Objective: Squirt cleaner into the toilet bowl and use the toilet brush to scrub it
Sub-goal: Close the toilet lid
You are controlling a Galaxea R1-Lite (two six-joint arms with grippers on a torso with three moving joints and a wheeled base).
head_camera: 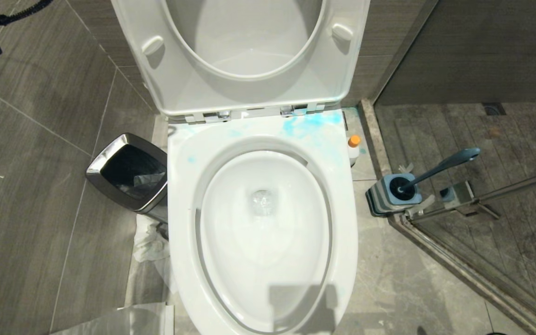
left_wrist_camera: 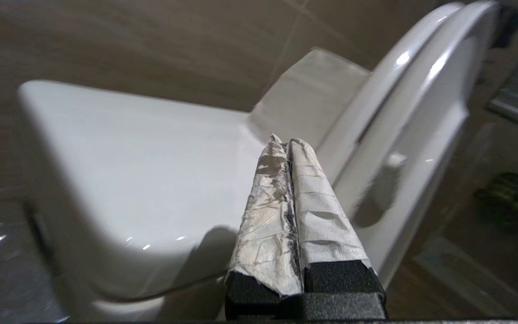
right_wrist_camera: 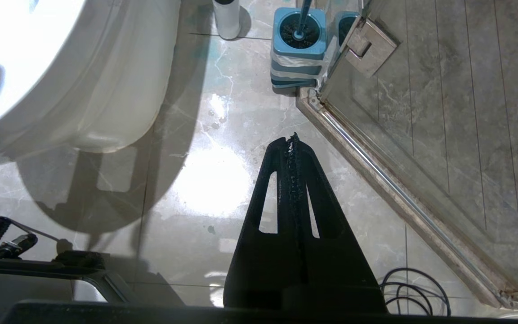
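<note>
The white toilet bowl [head_camera: 348, 223] stands with seat and lid raised and blue smears on its rear rim. The cleaner [head_camera: 353, 148], a small white bottle with an orange cap, stands on the floor by the bowl's back right. Right of it, the toilet brush [head_camera: 440, 166] leans in its square grey-blue holder [head_camera: 382, 197]. My left gripper [left_wrist_camera: 288, 141], with taped fingers, is shut on nothing beside the toilet's tank. My right gripper [right_wrist_camera: 292, 138] is shut and empty, hanging over the floor short of the toilet brush [right_wrist_camera: 303, 15] and the cleaner [right_wrist_camera: 226, 20]. Neither gripper's fingers show in the head view.
A steel-rimmed waste bin [head_camera: 128, 173] stands left of the bowl, with crumpled white plastic [head_camera: 149, 242] below it. A glass shower door with a metal hinge [head_camera: 458, 193] and a stone threshold [head_camera: 458, 265] closes off the right. Black cables [right_wrist_camera: 416, 292] lie on the floor.
</note>
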